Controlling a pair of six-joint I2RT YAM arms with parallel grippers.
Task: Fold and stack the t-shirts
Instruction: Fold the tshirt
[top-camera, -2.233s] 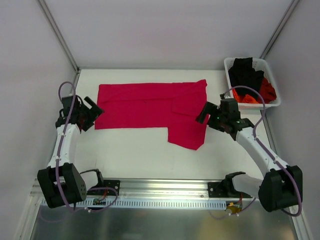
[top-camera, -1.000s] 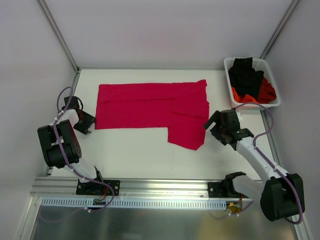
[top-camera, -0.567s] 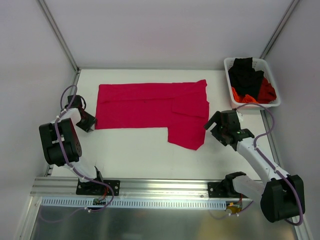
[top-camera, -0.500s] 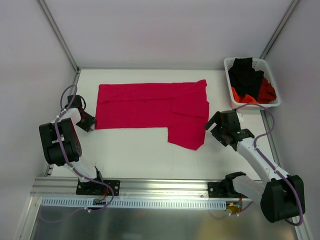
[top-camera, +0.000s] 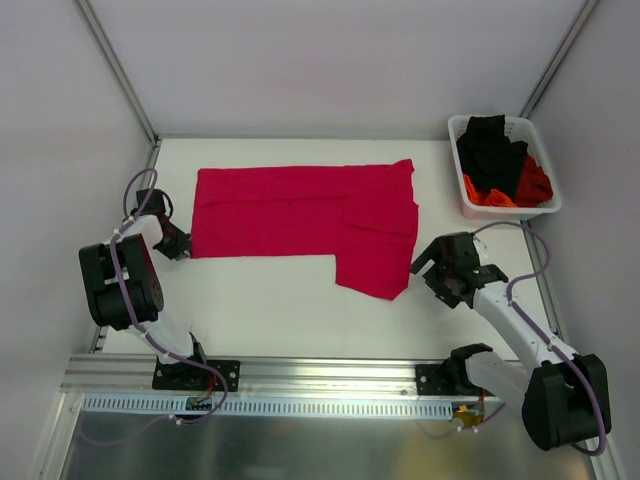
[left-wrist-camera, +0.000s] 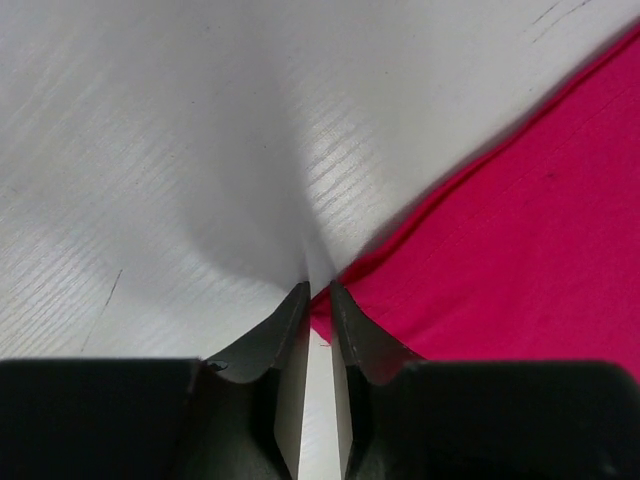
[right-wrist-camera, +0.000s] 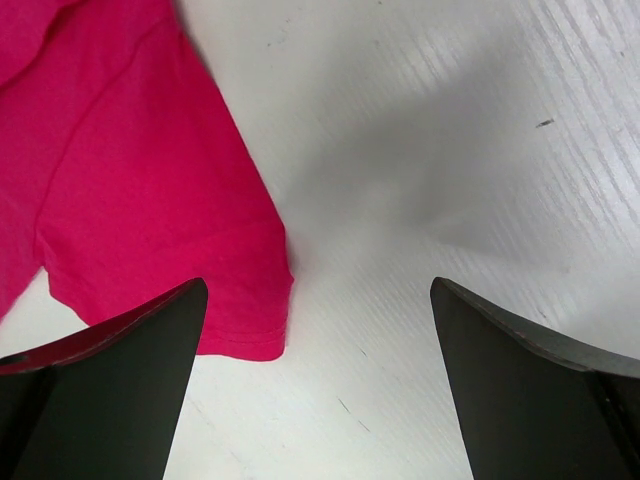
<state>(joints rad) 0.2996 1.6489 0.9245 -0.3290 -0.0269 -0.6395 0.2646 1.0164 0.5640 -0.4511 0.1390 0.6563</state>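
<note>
A crimson-pink t-shirt (top-camera: 290, 210) lies flat across the table, folded into a long band with one sleeve flap hanging toward the near right. My left gripper (top-camera: 180, 244) sits at its near left corner. In the left wrist view the jaws of that gripper (left-wrist-camera: 318, 292) stand almost together, with the corner of the crimson t-shirt (left-wrist-camera: 520, 220) showing between the tips. My right gripper (top-camera: 447, 276) is wide open just right of the sleeve flap, low over bare table. Its wrist view shows the sleeve hem (right-wrist-camera: 150, 200) by the left finger and nothing inside the gripper (right-wrist-camera: 318, 330).
A white plastic basket (top-camera: 548, 160) stands at the far right corner with a black t-shirt (top-camera: 490, 150) and an orange-red one (top-camera: 536, 186) in it. Metal frame posts rise at the far corners. The arms' rail runs along the near edge.
The left jaws have narrowed at the shirt's near left corner. The right gripper has drifted toward the near edge, still open beside the sleeve flap.
</note>
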